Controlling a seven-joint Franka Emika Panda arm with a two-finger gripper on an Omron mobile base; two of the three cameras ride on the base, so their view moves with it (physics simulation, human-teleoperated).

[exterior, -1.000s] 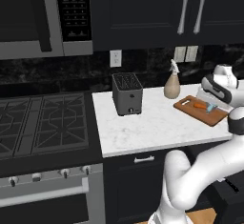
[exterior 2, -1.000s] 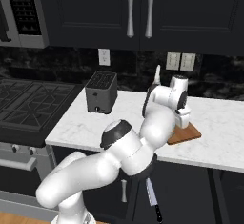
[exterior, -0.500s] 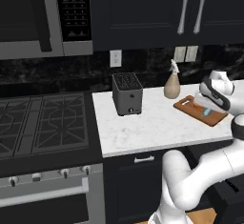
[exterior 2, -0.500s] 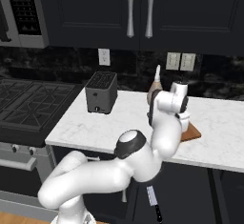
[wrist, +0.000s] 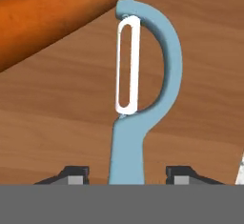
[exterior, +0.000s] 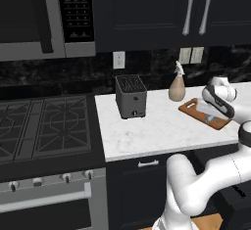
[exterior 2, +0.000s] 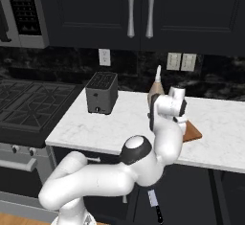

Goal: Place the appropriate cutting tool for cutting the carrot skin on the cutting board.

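Observation:
A light-blue peeler [wrist: 169,61] with a white blade lies flat on the brown wooden cutting board [wrist: 62,108], its handle running toward the hand. The orange carrot [wrist: 52,18] lies on the board just past the peeler's head. My gripper [wrist: 127,175] hangs low over the board, open. Its dark fingertips [wrist: 71,174] stand on either side of the handle, with a gap on each side. In the left base view the hand [exterior: 218,102] covers the right part of the cutting board [exterior: 191,107], and a bit of blue peeler [exterior: 210,119] shows beneath it.
A dark toaster [exterior: 131,97] stands at the counter's left part and a tan spray bottle [exterior: 177,84] just behind the board. The gas stove [exterior: 44,131] lies to the left. A knife [exterior 2: 154,202] shows low in front of the cabinets.
The jaws have come down open around the handle of the peeler, which still rests on the board. The hand has sunk slightly toward the board.

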